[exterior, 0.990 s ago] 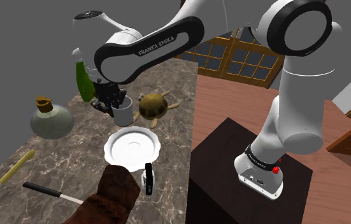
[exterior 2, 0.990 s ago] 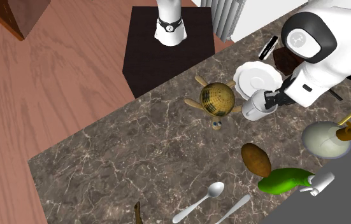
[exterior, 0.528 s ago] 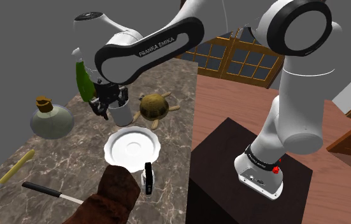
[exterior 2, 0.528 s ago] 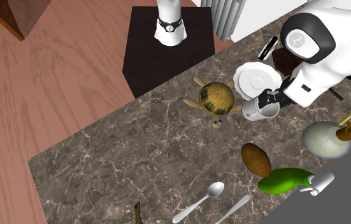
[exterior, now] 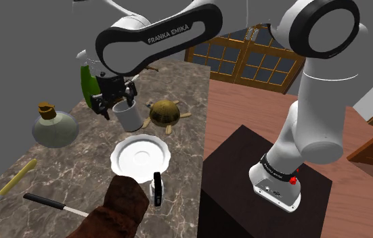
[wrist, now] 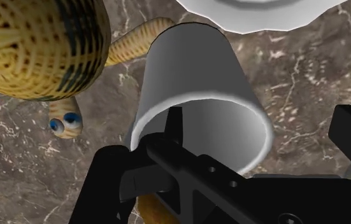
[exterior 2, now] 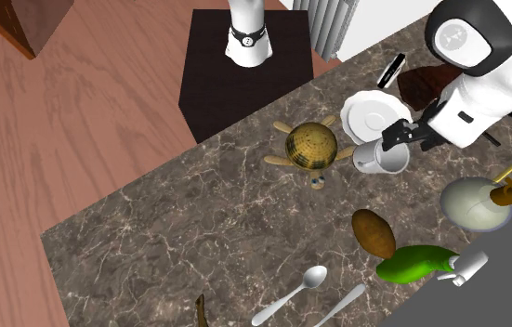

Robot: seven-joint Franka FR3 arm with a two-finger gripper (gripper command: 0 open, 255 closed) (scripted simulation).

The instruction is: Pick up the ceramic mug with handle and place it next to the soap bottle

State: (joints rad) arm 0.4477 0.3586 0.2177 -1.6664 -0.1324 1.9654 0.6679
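The shoulder view shows the black gripper [exterior: 112,103] open at a plain white mug [exterior: 128,116], which is tilted just beside the turtle figure [exterior: 164,113], on the side away from the stand [exterior: 259,176]. In the wrist view one finger [wrist: 172,124] reaches into the mug's open mouth while the other stands outside its wall; the exact place of contact is hidden by the gripper's own body, and the mug's handle cannot be made out. The mug appears to rest on the marble counter [exterior: 186,145], its base overlapping a flipper of the turtle figure and the edge of the white plate [exterior: 141,155]. That scalloped plate lies near the turtle figure, toward the stand's end of the counter. The green soap bottle [exterior: 89,85], with a white pump top, stands beyond the mug from the turtle figure, close to the grey wall. In the second exterior view a brown oval lump [exterior 2: 373,232] lies between the turtle figure and the soap bottle, and a round pale flask [exterior 2: 475,202] with a brown stopper sits farther from the turtle figure than the mug, also near the wall. Two spoons [exterior 2: 293,291] lie well apart from the turtle figure, along the wall past the bottle.
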